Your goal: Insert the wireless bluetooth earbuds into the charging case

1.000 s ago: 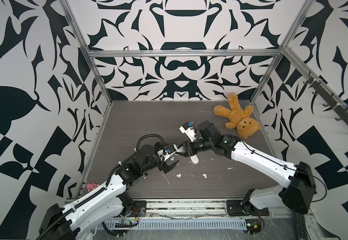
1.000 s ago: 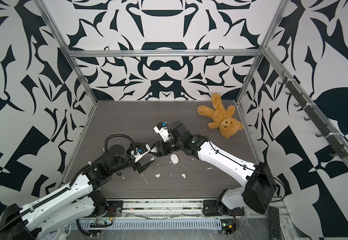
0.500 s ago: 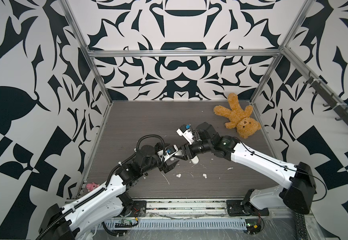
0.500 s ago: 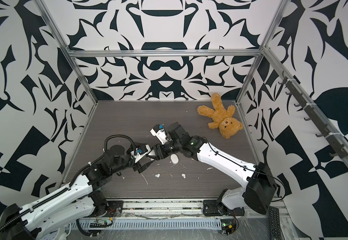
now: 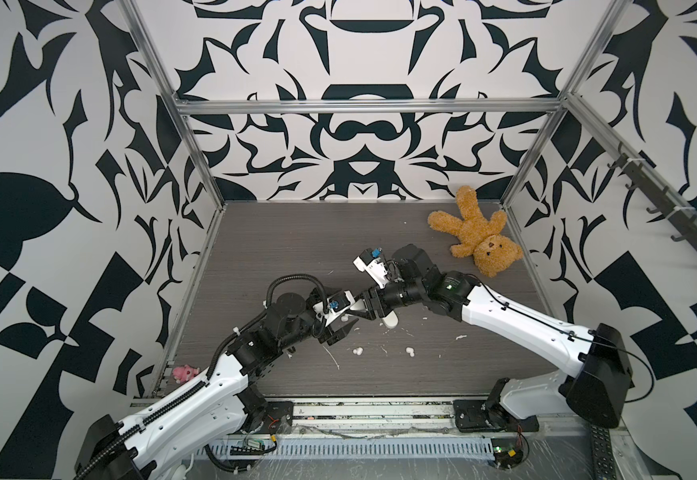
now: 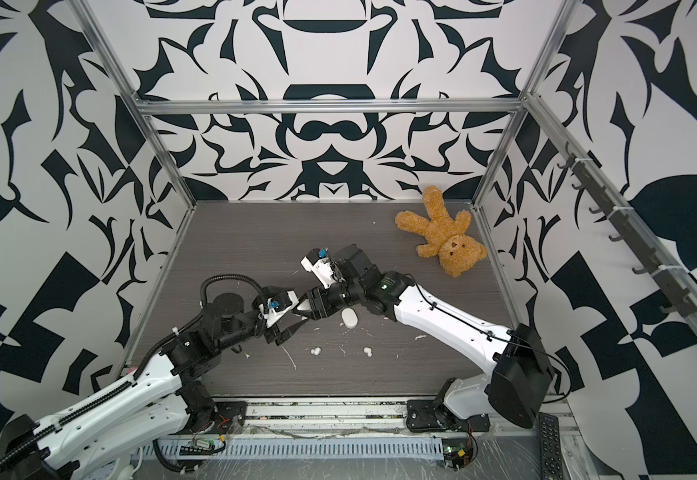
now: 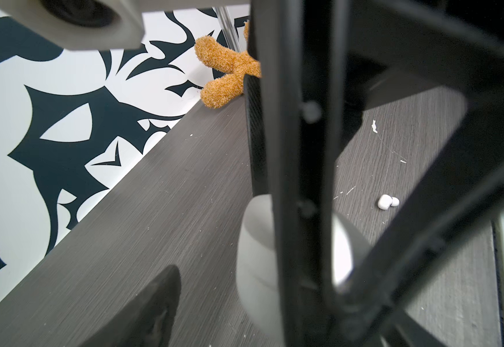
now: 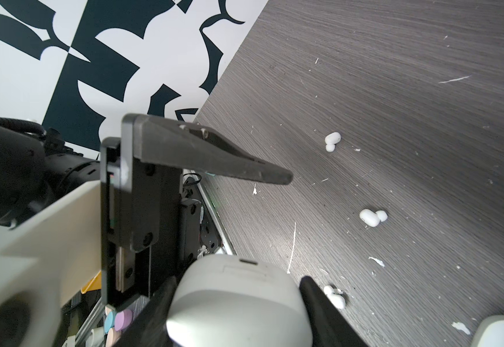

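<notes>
A pink toy (image 5: pixel 184 372) lies by the tabletop's (image 5: pixel 296 241) 8 o'clock corner. The left arm reaches in from 7 o'clock to the middle. The left fingers (image 8: pixel 229 163) stand apart and grip nothing. One of them runs just beside the case (image 8: pixel 238 300); I cannot tell whether it touches it. The right arm reaches across from 4 o'clock to meet them, and the right fingers (image 8: pixel 322 309) are clamped on the two sides of that white case.

The earbuds (image 5: pixel 358 351) lie loose on the tabletop. In both top views two show at 6 o'clock of the meeting fingers, well apart from each other. The right wrist view shows three, the nearest just beside a right finger. Thin white flecks (image 8: pixel 292 246) are scattered among them.

The other case (image 5: pixel 390 322) lies flat on the tabletop, just at 4 o'clock of the right fingers. A teddy (image 5: pixel 475 237) sprawls face up in the 1 o'clock corner, its head toward 5 o'clock.
</notes>
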Tool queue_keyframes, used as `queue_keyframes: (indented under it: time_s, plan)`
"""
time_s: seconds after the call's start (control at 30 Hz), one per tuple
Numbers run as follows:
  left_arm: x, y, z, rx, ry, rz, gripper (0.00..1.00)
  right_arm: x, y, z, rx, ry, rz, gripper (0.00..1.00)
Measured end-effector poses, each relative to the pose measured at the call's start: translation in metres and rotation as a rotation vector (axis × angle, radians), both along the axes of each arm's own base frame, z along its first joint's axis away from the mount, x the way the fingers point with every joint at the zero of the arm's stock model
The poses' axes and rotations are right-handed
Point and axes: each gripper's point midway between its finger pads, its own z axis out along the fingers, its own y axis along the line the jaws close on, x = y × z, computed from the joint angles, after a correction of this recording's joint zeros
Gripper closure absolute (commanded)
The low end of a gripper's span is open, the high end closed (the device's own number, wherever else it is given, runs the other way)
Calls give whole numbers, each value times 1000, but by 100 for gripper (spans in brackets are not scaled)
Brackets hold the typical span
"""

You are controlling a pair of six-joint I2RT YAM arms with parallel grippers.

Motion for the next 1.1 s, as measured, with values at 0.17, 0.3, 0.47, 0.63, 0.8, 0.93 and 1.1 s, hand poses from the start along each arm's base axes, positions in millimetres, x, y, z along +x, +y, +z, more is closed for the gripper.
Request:
queue_keyframes:
  time_s: [0.17, 0.3, 0.47, 0.63, 0.8, 0.93, 1.1]
  plan:
    - [-2, -2, 2, -8, 0, -15, 14, 1, 3, -6, -8, 7, 2, 100]
    - [-4, -3, 2, -13, 2, -25, 23, 1, 3, -9, -11, 10, 4, 100]
    - [-6, -4, 3, -18, 7, -38, 28, 0, 5, -10, -10, 8, 8, 100]
    - [-8, -5, 3, -20, 10, -51, 33, -1, 5, -10, -10, 8, 9, 100]
    - [-10, -6, 2, -14, 11, -59, 34, -1, 5, -10, -9, 8, 9, 100]
    - [-12, -7, 0, -4, 6, -69, 35, -1, 5, -9, -9, 10, 8, 100]
    - [-15, -9, -1, 9, -3, -84, 38, -2, 6, -9, -7, 10, 12, 100]
